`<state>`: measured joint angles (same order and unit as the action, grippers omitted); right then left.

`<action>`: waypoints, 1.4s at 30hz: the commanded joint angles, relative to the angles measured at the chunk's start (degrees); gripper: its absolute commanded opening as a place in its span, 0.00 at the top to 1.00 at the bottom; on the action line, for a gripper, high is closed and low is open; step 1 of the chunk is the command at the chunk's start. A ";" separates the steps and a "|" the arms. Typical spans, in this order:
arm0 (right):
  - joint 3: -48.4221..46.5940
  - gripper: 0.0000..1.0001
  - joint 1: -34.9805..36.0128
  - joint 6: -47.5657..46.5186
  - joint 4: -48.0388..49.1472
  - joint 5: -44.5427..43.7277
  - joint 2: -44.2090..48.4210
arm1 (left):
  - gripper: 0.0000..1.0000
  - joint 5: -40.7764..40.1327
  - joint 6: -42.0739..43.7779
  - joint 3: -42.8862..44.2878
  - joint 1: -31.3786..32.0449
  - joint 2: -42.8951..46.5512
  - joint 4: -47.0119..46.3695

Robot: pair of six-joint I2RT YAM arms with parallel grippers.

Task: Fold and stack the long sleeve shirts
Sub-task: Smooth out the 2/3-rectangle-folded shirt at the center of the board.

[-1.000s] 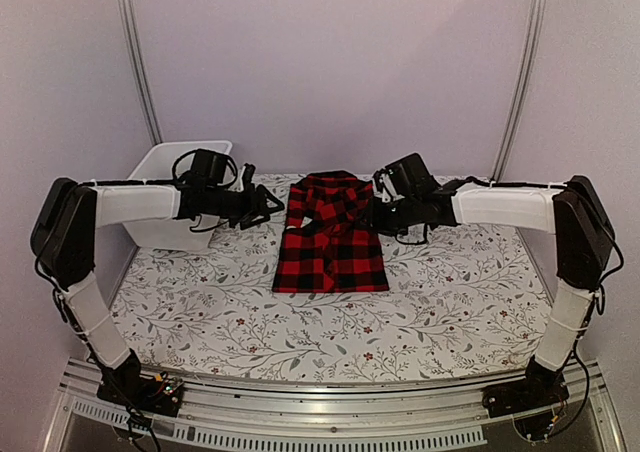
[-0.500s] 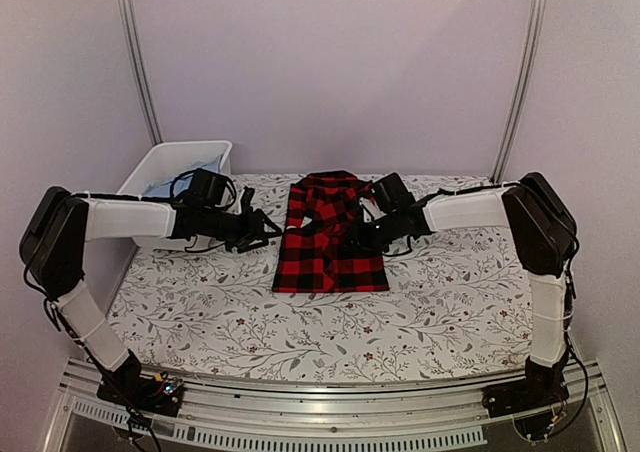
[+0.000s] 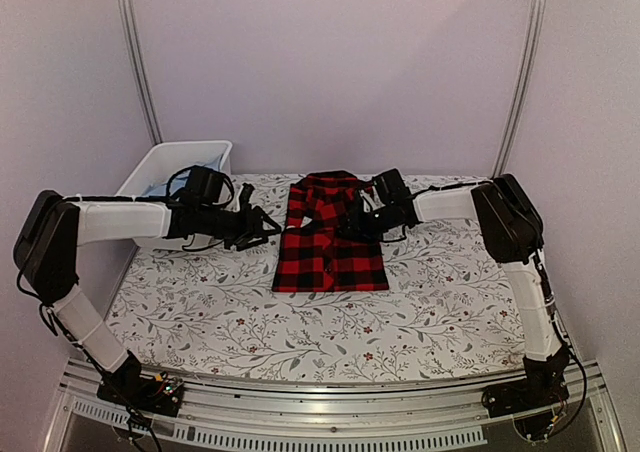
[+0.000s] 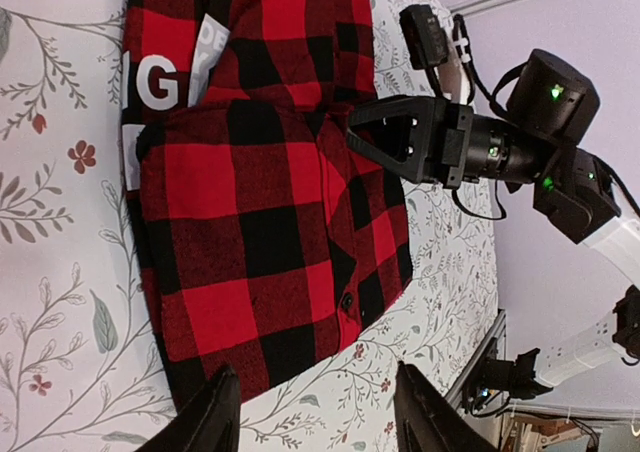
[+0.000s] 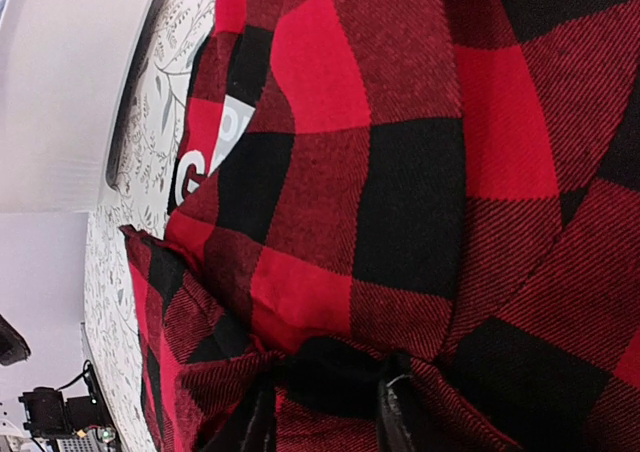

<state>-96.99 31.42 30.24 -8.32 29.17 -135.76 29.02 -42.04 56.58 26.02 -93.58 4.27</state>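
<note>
The right pincer (image 5: 325, 417) was down on the red-and-black check shirt (image 3: 330, 252), its two fingers (image 5: 258, 427) set either side of a raised ridge of cloth. Whether they were nipping that ridge or only standing astride it could not be told. In the top view this pincer met the shirt near its middle, a little right of centre, with the right arm reaching in low from the right. The left pincer (image 4: 315, 412) was released, its fingers well apart with nothing between them. It hung just beside the shirt's left edge and pointed towards it, not touching the cloth. The shirt lay folded into a tidy oblong on the flower-patterned table (image 3: 450, 292), in the middle and somewhat to the far side. Its collar (image 3: 330, 180) was at the far end, and a white lettered tag (image 4: 165, 87) showed on the far part. A white bin (image 3: 165, 162) stood at the far left corner of the table, behind the left arm and well apart from the shirt
</note>
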 commanded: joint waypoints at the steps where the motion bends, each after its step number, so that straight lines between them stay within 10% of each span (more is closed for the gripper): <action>1: -1.27 0.61 -0.37 -0.50 -2.82 -0.34 -3.88 | 0.48 0.31 0.28 0.67 1.00 0.15 0.48; 9: 0.71 0.44 -2.03 -3.51 -7.65 -8.28 5.60 | 0.48 -0.03 0.16 0.99 1.79 -1.39 -0.25; 20: 4.45 0.45 0.68 -1.52 -4.83 -3.78 14.23 | 0.48 -0.03 -0.41 3.42 3.91 -5.63 -1.83; 42: -3.46 0.23 3.28 7.33 5.07 9.45 -0.54 | 0.48 -0.74 -0.25 0.83 3.59 -1.07 -0.52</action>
<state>-95.70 35.35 36.71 -4.05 36.67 -133.56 28.80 -42.48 58.26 29.50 -97.49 3.79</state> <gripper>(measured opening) 0.772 0.517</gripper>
